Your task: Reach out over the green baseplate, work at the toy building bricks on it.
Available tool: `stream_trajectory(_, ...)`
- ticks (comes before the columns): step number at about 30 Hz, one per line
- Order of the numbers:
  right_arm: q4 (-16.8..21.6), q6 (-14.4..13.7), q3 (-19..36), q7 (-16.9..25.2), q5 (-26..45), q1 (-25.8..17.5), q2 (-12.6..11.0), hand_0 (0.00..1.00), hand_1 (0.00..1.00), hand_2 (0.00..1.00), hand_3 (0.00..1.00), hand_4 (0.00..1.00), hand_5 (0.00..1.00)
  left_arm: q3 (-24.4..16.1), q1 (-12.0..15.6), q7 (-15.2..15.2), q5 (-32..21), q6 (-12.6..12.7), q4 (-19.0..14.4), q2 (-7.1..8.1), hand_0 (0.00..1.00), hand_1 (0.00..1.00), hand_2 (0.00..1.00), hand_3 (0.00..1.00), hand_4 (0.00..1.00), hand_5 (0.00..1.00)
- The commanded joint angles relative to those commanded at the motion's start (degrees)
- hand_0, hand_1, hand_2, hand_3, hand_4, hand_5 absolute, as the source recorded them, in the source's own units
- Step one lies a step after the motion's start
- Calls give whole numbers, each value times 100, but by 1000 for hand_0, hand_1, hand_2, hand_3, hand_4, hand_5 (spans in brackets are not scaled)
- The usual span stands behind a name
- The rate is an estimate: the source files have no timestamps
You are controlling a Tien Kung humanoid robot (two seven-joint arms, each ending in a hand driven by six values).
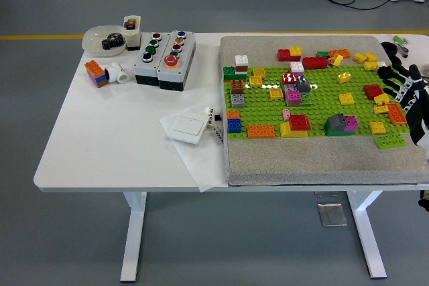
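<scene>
White table (114,138) carries green baseplate (322,98); right hand (406,95) hovers, fingers spread

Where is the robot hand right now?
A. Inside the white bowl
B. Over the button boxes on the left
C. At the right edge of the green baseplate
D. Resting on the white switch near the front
C: the black robot hand shows at the right edge of the green baseplate, fingers spread, holding nothing.

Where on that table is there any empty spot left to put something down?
The white table is bare in front of the button boxes and left of the white switch. The green baseplate is crowded with bricks, with the right robot hand at its edge.
</scene>
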Motion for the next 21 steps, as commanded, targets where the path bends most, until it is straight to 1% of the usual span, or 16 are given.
stream_trajectory(21, 4, 1, 89, 10, 4, 6, 3, 864, 807, 823, 825, 998, 923, 13, -29, -9, -7, -6, 0, 9, 798, 816, 831, 662, 666, 655)
